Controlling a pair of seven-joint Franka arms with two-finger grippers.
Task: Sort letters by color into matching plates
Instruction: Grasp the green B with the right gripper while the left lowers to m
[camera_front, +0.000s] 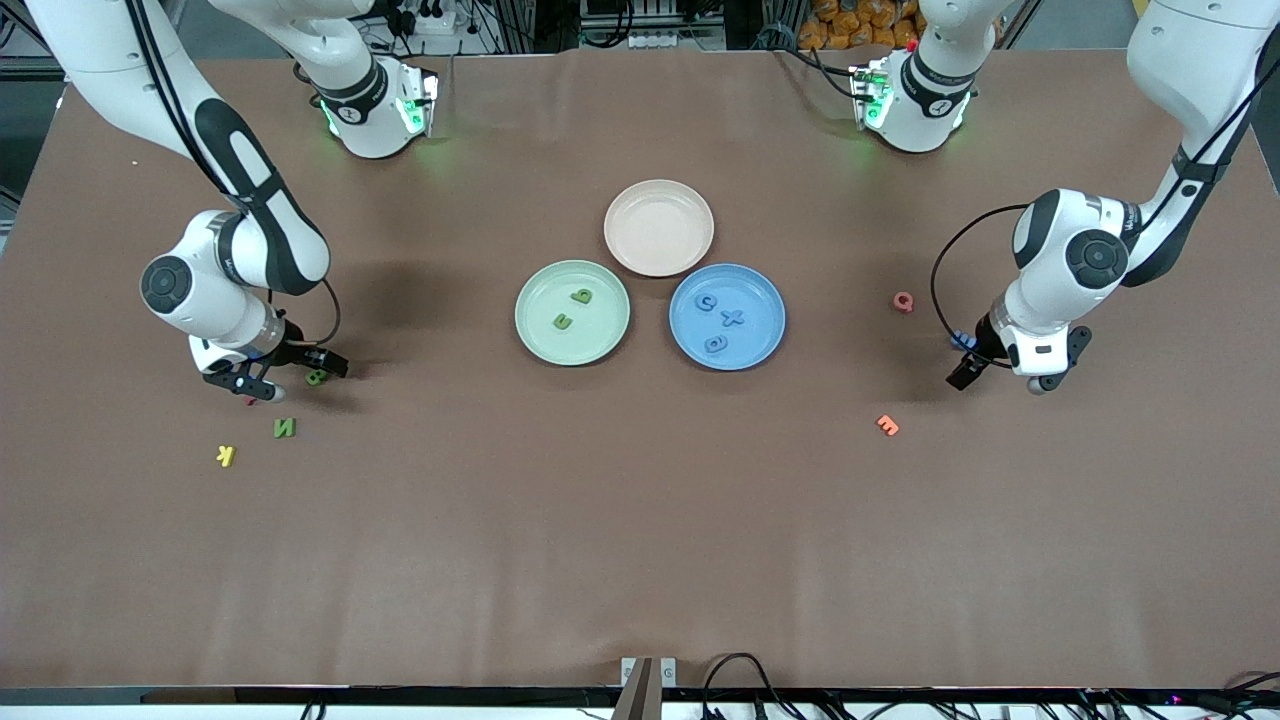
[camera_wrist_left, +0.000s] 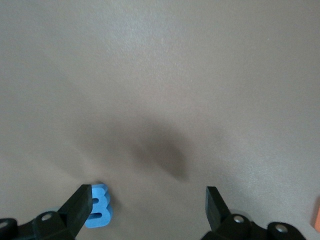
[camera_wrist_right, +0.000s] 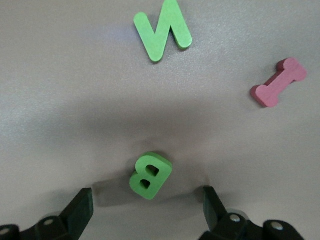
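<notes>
The pale green plate (camera_front: 600, 335) holds two green letters (camera_front: 581, 295). The blue plate (camera_front: 765, 300) holds three blue letters (camera_front: 733, 318). My right gripper (camera_front: 285, 375) is open and low over the table toward the right arm's end, its fingers on either side of a green B (camera_wrist_right: 150, 175), which also shows in the front view (camera_front: 316, 377). A green N (camera_front: 285, 428) lies nearer the front camera. My left gripper (camera_front: 1020, 362) is open and low toward the left arm's end. A blue B (camera_wrist_left: 100, 207) lies right beside one fingertip (camera_wrist_left: 80, 202).
A beige-pink plate (camera_front: 659, 227) sits farther from the front camera than the two plates. A yellow Y (camera_front: 226, 456) and a pink I (camera_wrist_right: 278, 82) lie near the right gripper. A pink Q (camera_front: 904, 302) and an orange E (camera_front: 887, 425) lie near the left gripper.
</notes>
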